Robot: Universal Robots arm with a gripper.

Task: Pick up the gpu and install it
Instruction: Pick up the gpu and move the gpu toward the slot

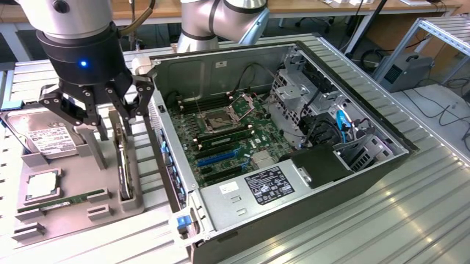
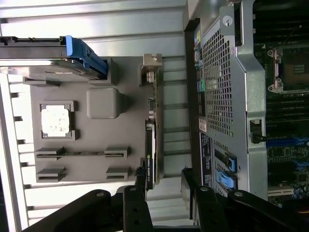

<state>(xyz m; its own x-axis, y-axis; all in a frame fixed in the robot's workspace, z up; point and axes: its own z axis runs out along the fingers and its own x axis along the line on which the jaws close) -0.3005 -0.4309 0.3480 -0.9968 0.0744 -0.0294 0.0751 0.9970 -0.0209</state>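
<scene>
The gpu [image 1: 125,165] stands on its long edge in a slot of the grey holder tray [image 1: 74,217], on the exterior view's left of the open computer case [image 1: 353,165]. My gripper [image 1: 104,129] hangs just over the card's upper end, jaws open, one finger on each side of it. In the wrist view the gpu [image 2: 150,135] shows edge-on, a thin green and black strip with a silvery bracket at its far end. There my gripper [image 2: 164,195] is open, one black finger [image 2: 136,205] close beside the card and the other well apart from it.
The tray also carries a hard drive [image 1: 44,137], a square processor [image 1: 43,185] and a memory stick [image 1: 63,202]. The case lies open with its motherboard [image 1: 228,137] and blue card slots [image 1: 217,159] facing up. Its perforated rear wall [image 2: 224,92] stands close beside the card.
</scene>
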